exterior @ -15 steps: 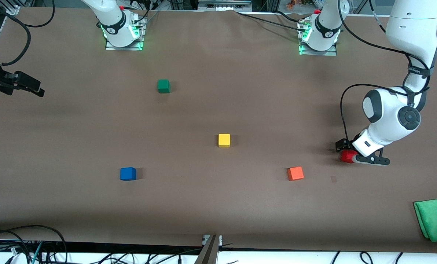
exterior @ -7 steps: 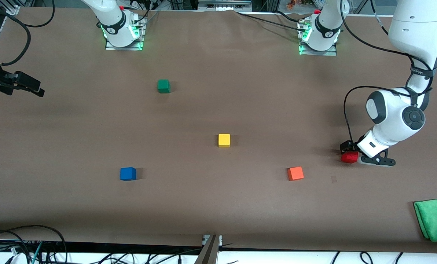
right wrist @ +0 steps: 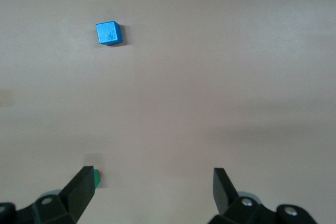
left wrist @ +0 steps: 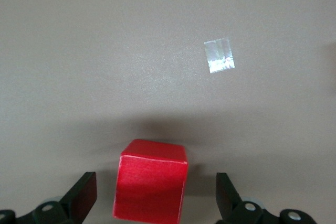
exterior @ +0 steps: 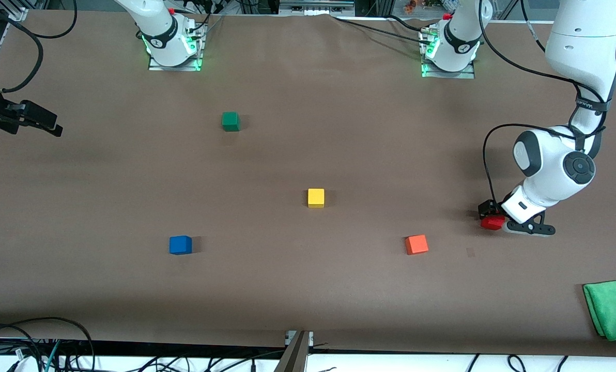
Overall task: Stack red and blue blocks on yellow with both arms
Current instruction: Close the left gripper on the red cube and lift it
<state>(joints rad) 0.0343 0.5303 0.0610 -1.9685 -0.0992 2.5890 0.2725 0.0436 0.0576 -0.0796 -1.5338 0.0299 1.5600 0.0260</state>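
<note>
Watching remotely, I saw the left gripper [left wrist: 155,203] low at the red block [exterior: 492,222], fingers [left wrist: 80,198] spread around it, well toward the left arm's end from the yellow block [exterior: 316,198]; the right gripper [right wrist: 152,195] waited, fingers spread.

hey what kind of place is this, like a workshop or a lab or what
Probably a robotics lab: two arms are bolted to a brown-covered table, small colored cubes such as the yellow cube lie spread out as test objects, and loose cables run along the table's edge.

High front camera faces the bases; wrist cameras look down.
</note>
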